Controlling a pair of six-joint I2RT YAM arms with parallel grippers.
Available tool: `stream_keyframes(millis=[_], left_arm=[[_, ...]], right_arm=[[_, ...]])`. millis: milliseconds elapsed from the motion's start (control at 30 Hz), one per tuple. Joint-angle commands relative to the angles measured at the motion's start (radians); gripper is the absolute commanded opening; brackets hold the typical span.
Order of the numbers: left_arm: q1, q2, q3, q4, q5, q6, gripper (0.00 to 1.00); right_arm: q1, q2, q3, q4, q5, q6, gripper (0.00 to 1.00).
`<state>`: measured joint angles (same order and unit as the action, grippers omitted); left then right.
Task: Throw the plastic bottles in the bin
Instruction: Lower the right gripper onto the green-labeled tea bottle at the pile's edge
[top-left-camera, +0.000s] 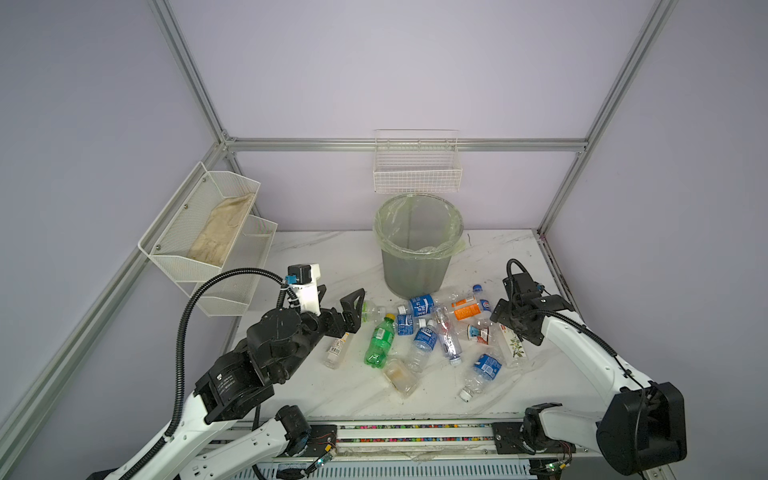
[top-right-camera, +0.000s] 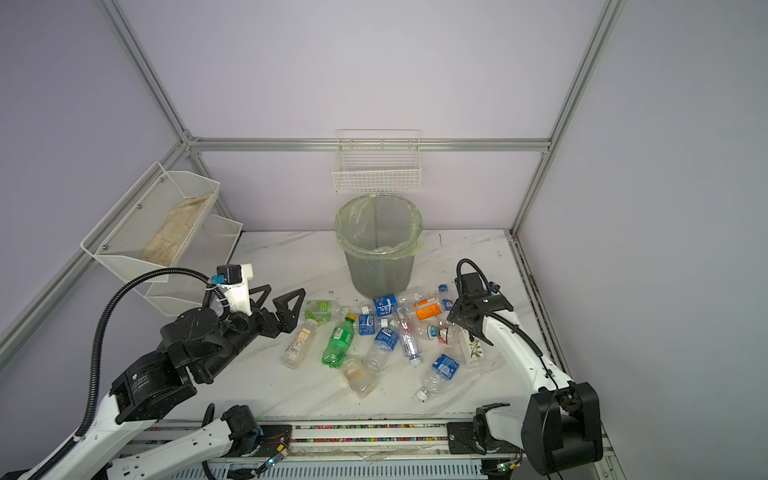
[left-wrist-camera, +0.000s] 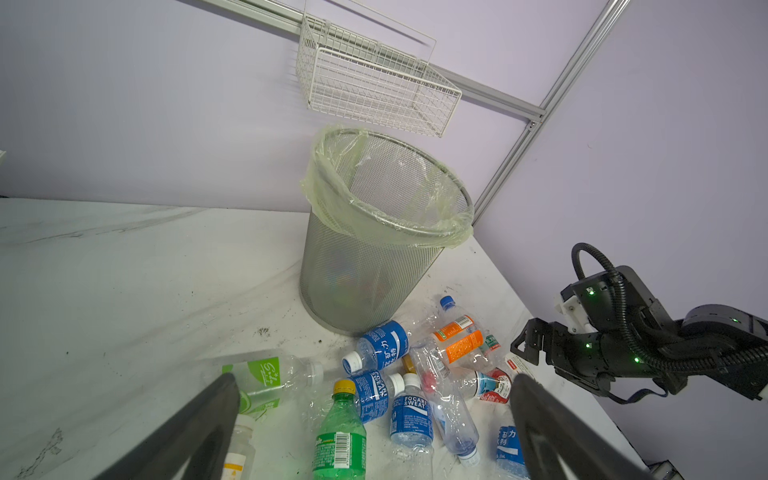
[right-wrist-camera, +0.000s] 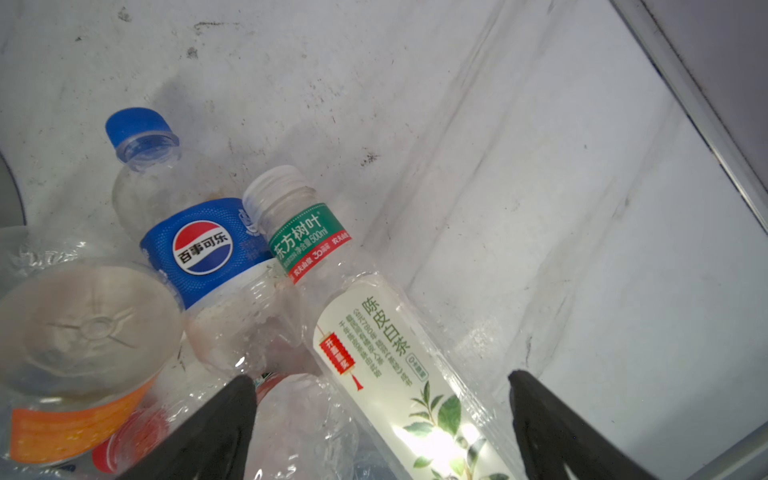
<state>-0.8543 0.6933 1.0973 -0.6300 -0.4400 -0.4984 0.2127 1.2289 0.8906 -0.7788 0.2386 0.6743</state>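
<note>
I have both arms reaching forward, the left pincer held level and gaping, the right pincer tipped downward, equally spread.

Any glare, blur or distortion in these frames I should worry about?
Right wrist view: bright glare patch on the white tea bottle; left wrist view: left tool soft-edged up close, bin sharp; both top views: even, soft light, only faint shadows.

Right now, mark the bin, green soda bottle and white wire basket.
bin (top-left-camera: 415, 274): in a top view, outer mesh wall.
green soda bottle (top-left-camera: 379, 341): in a top view, label.
white wire basket (top-left-camera: 417, 179): in a top view, front wall.
</note>
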Motion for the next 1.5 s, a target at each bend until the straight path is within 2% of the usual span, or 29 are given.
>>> stream_keyframes(millis=[0, 200, 1000, 1467], left_arm=[[-0.005, -0.008, -0.037, 0.011, -0.021, -0.015, 1.0], [-0.004, 0.003, -0.038, 0.019, -0.026, -0.022, 1.0], [-0.005, 0.0, -0.052, 0.015, -0.042, -0.031, 1.0], [-0.005, -0.013, -0.05, -0.004, -0.064, -0.031, 1.0]], right_arm=[[-0.005, -0.023, -0.05, 0.025, -0.027, 0.039, 0.97], [-0.005, -0.015, -0.06, 0.02, -0.013, 0.082, 0.97], [-0.005, 0.073, -0.159, 0.162, -0.013, 0.076, 0.94], [-0.004, 0.2, -0.133, 0.228, -0.005, 0.068, 0.93]])
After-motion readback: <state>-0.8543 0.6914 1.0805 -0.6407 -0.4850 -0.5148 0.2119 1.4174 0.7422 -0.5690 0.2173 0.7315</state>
